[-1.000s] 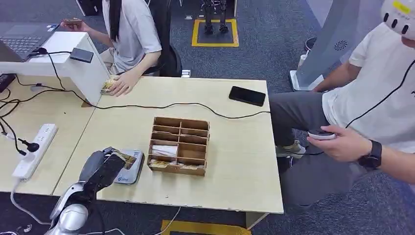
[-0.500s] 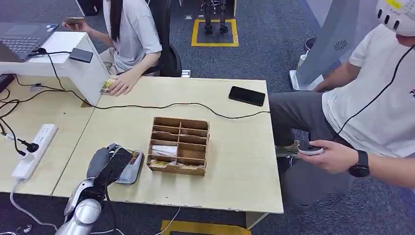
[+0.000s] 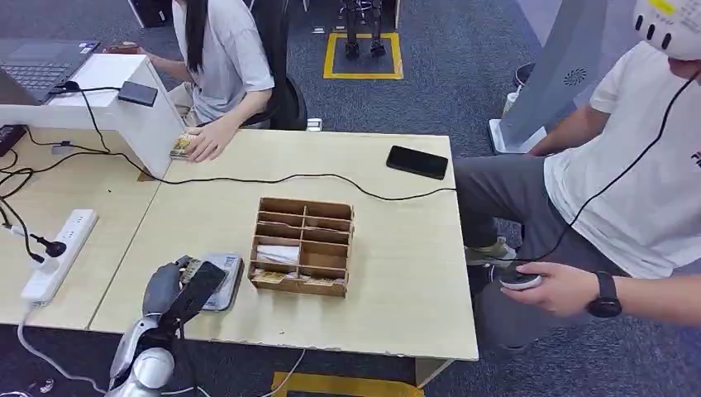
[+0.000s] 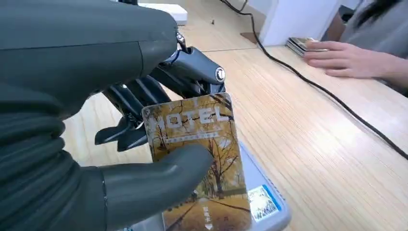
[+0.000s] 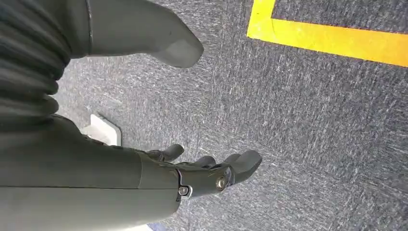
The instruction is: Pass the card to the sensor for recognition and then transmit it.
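Light wood desk, adjoining second desk at left. Dark grey-blue carpet floor with yellow square marking. Black office chair behind desk. White raised stand at left.

The word "HOTEL" is printed across the top of the card.

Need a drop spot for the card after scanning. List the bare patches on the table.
Bare wood lies right of the wooden organizer up to the table edge, and between the cable and the organizer. Crowded: the near left corner, where the left hand holds the card over the sensor.
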